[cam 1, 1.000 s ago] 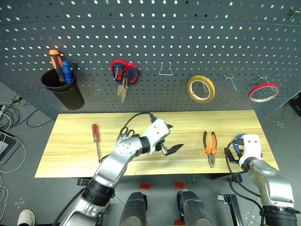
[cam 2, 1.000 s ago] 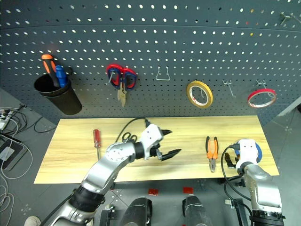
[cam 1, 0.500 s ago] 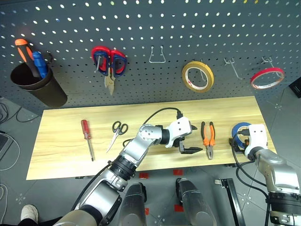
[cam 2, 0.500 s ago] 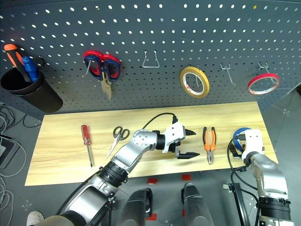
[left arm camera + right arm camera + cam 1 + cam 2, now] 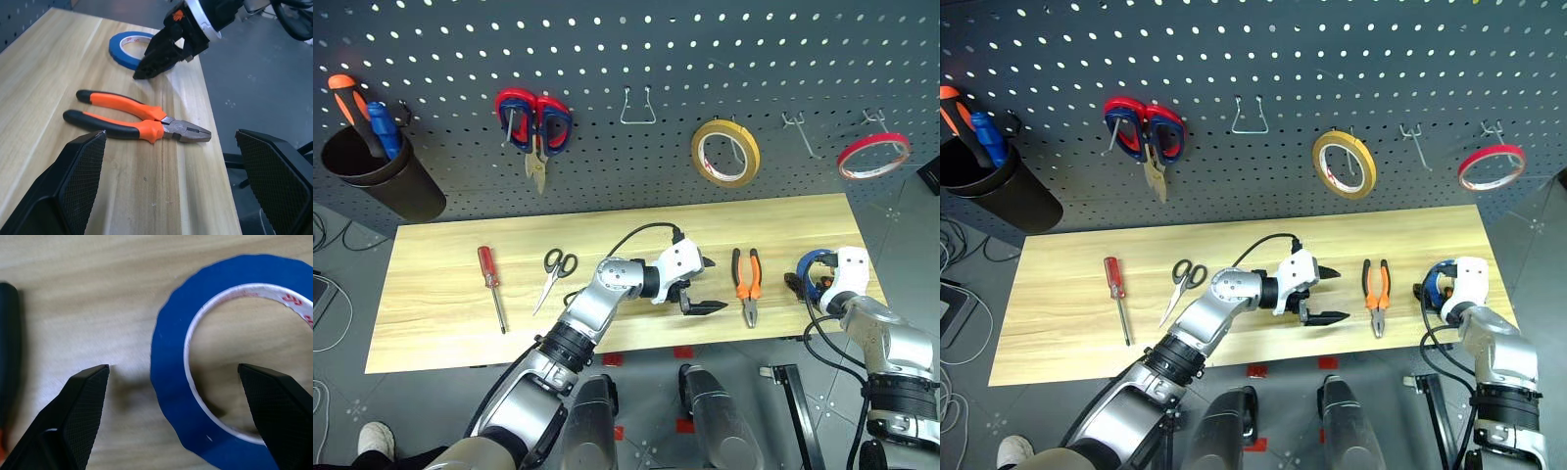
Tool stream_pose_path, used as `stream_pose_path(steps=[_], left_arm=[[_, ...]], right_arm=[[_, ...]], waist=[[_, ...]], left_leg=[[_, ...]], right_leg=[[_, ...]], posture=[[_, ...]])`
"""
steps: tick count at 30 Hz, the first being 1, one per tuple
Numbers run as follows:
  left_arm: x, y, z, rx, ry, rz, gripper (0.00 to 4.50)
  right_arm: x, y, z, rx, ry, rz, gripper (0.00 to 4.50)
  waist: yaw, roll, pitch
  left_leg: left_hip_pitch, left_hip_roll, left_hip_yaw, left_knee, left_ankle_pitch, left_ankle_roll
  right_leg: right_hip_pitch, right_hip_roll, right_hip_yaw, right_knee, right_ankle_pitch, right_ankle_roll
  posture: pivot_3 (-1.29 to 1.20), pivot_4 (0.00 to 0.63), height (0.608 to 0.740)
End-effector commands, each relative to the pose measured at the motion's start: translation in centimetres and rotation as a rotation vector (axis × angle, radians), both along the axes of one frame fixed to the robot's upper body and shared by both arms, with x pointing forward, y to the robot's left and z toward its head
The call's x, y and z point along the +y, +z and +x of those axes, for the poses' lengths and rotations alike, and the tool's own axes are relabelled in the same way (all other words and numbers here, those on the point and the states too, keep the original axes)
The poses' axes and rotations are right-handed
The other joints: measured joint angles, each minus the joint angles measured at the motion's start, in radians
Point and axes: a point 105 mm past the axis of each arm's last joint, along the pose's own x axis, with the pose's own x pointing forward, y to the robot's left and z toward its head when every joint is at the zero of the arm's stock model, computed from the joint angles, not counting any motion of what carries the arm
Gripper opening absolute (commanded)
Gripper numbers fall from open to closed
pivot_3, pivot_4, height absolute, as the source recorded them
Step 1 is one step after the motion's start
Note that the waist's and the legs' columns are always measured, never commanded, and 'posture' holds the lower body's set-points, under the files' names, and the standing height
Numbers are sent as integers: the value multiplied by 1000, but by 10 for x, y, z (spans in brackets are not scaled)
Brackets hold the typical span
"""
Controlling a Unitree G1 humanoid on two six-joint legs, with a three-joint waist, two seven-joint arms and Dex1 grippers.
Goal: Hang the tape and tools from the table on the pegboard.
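The blue tape (image 5: 171,357) lies flat at the right end of the wooden table (image 5: 431,313). My right gripper (image 5: 181,423) hangs open just over it, one finger outside the ring and one over its hollow. The orange-and-black pliers (image 5: 132,120) lie left of the tape. Beside them my left gripper (image 5: 707,286) is open and points at them, holding nothing. Small black-handled scissors (image 5: 553,274) and a red-handled screwdriver (image 5: 491,284) lie farther left. The grey pegboard (image 5: 626,49) stands behind the table.
On the pegboard hang a black cup (image 5: 382,186) with orange and blue screwdrivers, large red-handled scissors (image 5: 533,122), a yellow tape roll (image 5: 724,154) and a red tape roll (image 5: 872,157). Bare hooks (image 5: 638,106) sit between them. The table's right edge is just past the tape.
The camera has tilted down and shifted. My left gripper has edged slightly right, closer to the pliers. My right gripper has come forward over the blue tape.
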Motion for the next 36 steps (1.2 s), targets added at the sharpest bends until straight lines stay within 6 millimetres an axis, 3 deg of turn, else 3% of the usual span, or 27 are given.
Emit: stream_pose_path(steps=[1, 11, 19, 24, 26, 30, 32, 36], left_arm=[[-4, 14, 0, -31, -2, -35, 4500], [0, 10, 0, -31, 15, -24, 4500], [-3, 16, 0, -50, 15, -46, 4500], [2, 28, -12, -48, 11, -104, 4500], [7, 31, -20, -40, 28, -131, 4500], [31, 35, -34, -21, 93, -163, 4500], [42, 37, -39, -7, 121, -168, 4500], [56, 46, -41, -16, 193, -186, 4500]], right_arm=[[1, -15, -5, 42, 19, 35, 3893], [-4, -23, -5, 71, 15, -17, 767], [0, -15, 2, 35, 39, -102, 702], [29, 10, -17, -100, 162, -280, 702], [42, 17, -29, -149, 178, -284, 702], [75, 37, -51, -290, 259, -396, 702], [87, 47, -55, -363, 293, -469, 702], [108, 70, -56, -550, 375, -675, 702]], waist=[[0, -1, 1], [1, -4, 2], [-1, -5, 3], [1, 0, -2], [1, 3, -13], [-4, 6, -48], [-6, 6, -71], [-4, 4, -119]], left_leg=[[0, 0, 0, 0, 0, 0], [0, 1, -1, 0, 1, -2], [2, 0, -1, 0, 4, -3], [-3, 1, -3, -2, 4, -4], [-15, 1, -2, 0, 4, -4], [-27, 1, -2, 3, 4, -4], [-33, 1, -3, 11, 4, -3], [-31, -3, -3, 16, 5, -2]], right_leg=[[0, 0, 0, 0, 0, 0], [1, 0, -2, 0, 0, 0], [2, 0, 2, -1, 4, 6], [-3, 0, 1, -2, 4, 7], [-15, -1, 1, 0, 4, 7], [-28, -3, 0, 2, 4, 6], [-34, -4, 0, 8, 4, 6], [-31, -3, 1, 12, 5, 7]], posture=[[54, 460, 740], [78, 452, 740], [53, 398, 740], [15, 329, 740], [5, 307, 740], [-3, 239, 740], [1, 209, 740], [4, 171, 740]])
